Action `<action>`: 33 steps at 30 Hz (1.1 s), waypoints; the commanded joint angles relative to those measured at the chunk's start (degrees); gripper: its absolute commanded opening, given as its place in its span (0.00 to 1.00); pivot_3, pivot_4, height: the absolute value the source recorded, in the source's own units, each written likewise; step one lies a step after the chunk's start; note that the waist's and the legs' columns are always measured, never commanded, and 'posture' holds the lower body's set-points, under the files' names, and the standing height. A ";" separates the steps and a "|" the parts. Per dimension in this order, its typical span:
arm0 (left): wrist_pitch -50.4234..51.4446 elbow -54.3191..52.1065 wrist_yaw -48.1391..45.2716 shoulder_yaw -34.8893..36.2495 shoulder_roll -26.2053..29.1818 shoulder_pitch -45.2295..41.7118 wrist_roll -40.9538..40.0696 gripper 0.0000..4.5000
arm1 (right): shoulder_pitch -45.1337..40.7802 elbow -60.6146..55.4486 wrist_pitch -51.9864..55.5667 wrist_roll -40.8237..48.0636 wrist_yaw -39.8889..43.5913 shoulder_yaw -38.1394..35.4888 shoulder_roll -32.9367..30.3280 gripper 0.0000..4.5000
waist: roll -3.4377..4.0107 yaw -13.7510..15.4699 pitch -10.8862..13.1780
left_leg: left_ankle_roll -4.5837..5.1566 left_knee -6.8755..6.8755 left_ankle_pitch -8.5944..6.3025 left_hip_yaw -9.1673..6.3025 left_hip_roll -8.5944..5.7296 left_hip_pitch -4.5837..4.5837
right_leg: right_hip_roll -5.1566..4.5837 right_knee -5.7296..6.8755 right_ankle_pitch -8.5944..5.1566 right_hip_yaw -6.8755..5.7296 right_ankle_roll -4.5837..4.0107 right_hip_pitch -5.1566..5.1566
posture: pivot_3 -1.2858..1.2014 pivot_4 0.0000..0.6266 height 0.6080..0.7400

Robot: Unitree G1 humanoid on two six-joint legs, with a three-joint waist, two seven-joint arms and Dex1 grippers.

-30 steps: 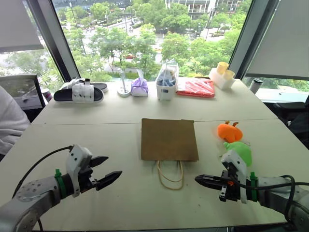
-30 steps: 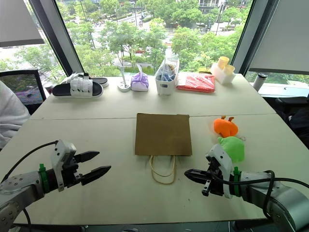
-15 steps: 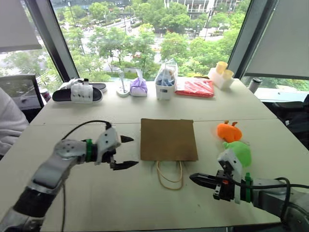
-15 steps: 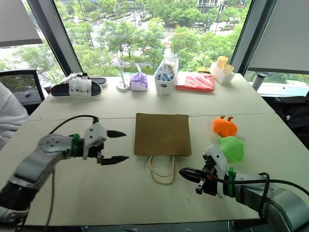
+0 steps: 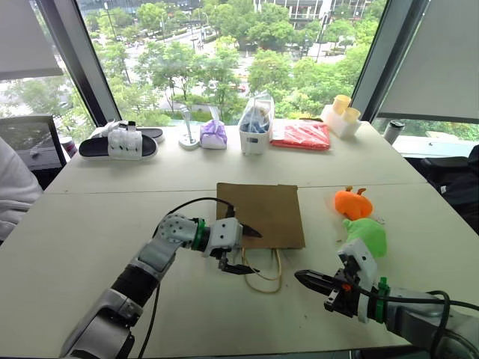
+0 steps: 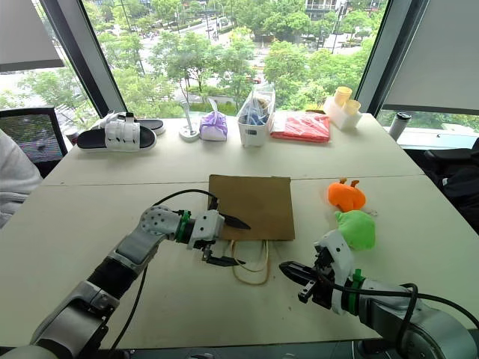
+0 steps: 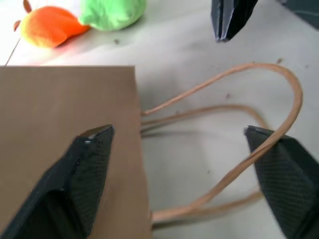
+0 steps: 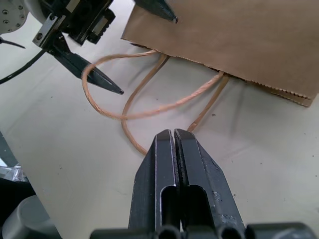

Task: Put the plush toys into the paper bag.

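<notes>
Left gripper (image 5: 244,250): jaws apart, holding nothing; one finger over the mouth edge of the paper bag (image 5: 260,213), the other over the cord handles (image 5: 263,273).
Change: a second ago this gripper hung over bare table well to the bag's left; it has swung in to the bag's mouth corner, its jaws starting to narrow.
Meaning: probably the start of gripping the bag's mouth or a handle to open it; no toy is in yet.
Right gripper (image 5: 313,282): fingers pressed together, empty, near the handles on the bag's right.
Plush toys: orange toy (image 5: 353,203) and green toy (image 5: 367,235) lie together on the table (image 5: 112,209), right of the bag.
Bag: flat, mouth toward the robot.
</notes>
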 commanded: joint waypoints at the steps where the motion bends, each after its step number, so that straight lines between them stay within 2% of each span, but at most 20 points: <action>1: -1.74 0.89 -0.14 1.09 -0.51 -1.58 0.13 0.52 | 0.71 -2.59 -1.61 -0.10 -0.76 -0.86 0.79 0.00 | 0.00 0.05 0.00 | 0.00 0.01 0.00 0.00 0.00 0.00 | 0.01 0.00 0.00 0.00 0.00 0.00 | 0.52 0.24 1.00; 5: 3.77 -0.79 1.01 3.19 -2.59 -2.09 -3.34 0.07 | 0.76 -2.71 -2.31 -0.67 -1.79 0.55 1.88 0.00 | 0.00 0.08 0.00 | -0.01 0.05 0.01 0.00 -0.01 0.00 | 0.01 0.00 0.01 0.02 0.00 0.02 | 0.52 0.24 1.00; 6: 7.83 -1.86 2.30 4.36 -3.66 -2.56 -5.11 0.01 | 0.51 -2.70 -2.63 -1.07 -2.17 1.23 2.43 0.00 | 0.00 0.12 0.00 | -0.01 0.06 0.01 0.00 -0.01 -0.01 | 0.01 0.01 0.02 0.02 0.00 0.02 | 0.52 0.24 1.00; 11: 27.23 -6.28 11.43 10.07 -7.95 -6.55 -11.14 0.01 | -3.92 -2.17 -5.47 -4.15 -6.77 5.59 8.72 0.00 | -0.02 -0.10 0.01 | -0.02 0.09 0.02 -0.05 -0.01 0.00 | 0.04 0.06 0.03 0.03 0.05 0.02 | 0.52 0.24 1.00; 15: 36.45 -10.50 14.37 12.45 -9.11 -8.05 -14.86 0.01 | -7.52 0.58 -8.53 -8.88 -8.41 9.62 11.99 0.00 | 0.01 -0.80 -0.01 | -0.13 0.02 0.08 -0.03 -0.01 0.09 | 0.06 0.12 0.03 0.10 0.06 0.00 | 0.52 0.24 1.00; 19: 47.50 -14.39 16.49 15.72 -10.43 -10.08 -21.76 0.01 | -15.12 10.46 -15.15 -15.84 -11.18 12.15 17.61 0.00 | -0.04 -1.63 0.01 | -0.55 0.01 0.32 -0.08 -0.02 0.04 | 0.08 0.14 0.05 0.11 0.04 -0.03 | 0.52 0.24 1.00; 22: 50.10 -15.18 16.70 15.85 -9.89 -10.68 -22.77 0.01 | -19.78 17.45 -19.07 -19.17 -11.06 12.44 20.15 0.00 | 0.00 -1.84 -0.02 | -0.63 0.02 0.37 -0.06 -0.03 0.07 | 0.09 0.19 0.07 0.16 0.01 -0.04 | 0.52 0.24 1.00; 33: 57.06 -17.41 20.47 20.76 -11.71 -12.33 -31.02 0.01 | -30.91 36.98 -25.97 -30.85 -8.82 18.22 23.24 0.00 | 0.00 -2.80 -0.02 | -0.79 -0.03 0.46 -0.05 -0.03 0.05 | 0.11 0.23 0.12 0.26 -0.06 -0.14 | 0.52 0.24 1.00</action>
